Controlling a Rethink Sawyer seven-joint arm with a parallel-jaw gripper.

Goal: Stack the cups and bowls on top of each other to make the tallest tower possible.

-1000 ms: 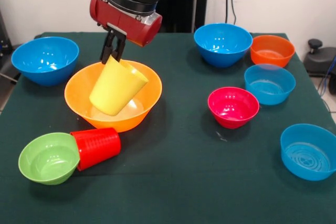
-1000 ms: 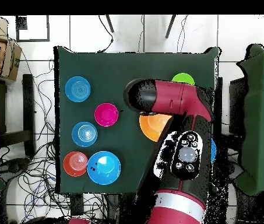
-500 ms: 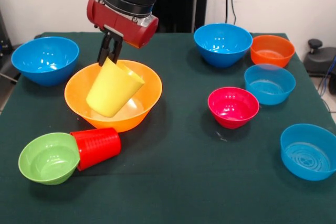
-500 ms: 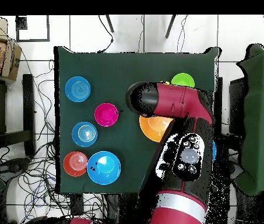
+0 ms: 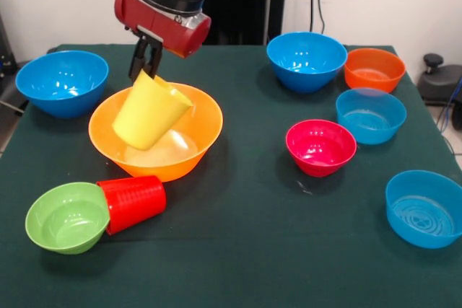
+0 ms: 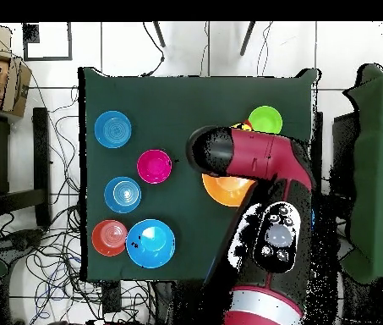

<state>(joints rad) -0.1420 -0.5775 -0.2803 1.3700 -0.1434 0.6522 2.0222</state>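
My gripper [image 5: 144, 71] is shut on the rim of the yellow cup [image 5: 150, 112], which hangs tilted above the inside of the big yellow-orange bowl [image 5: 173, 169]. The red cup [image 5: 134, 202] lies on its side in front of that bowl, its mouth against the light green bowl [image 5: 66, 217]. In the overhead view the arm covers the gripper and the yellow cup; only part of the big bowl [image 6: 222, 190] and the green bowl [image 6: 265, 118] show.
A deep blue bowl [image 5: 62, 81] stands at the left. On the right are another deep blue bowl [image 5: 307, 60], an orange bowl [image 5: 374, 68], a pale blue bowl [image 5: 370, 115], a pink-red bowl [image 5: 320, 146] and a second pale blue bowl [image 5: 424, 208].
The gripper has carried the yellow cup a little to the left in the front view. The bowls and the red cup have stayed put.
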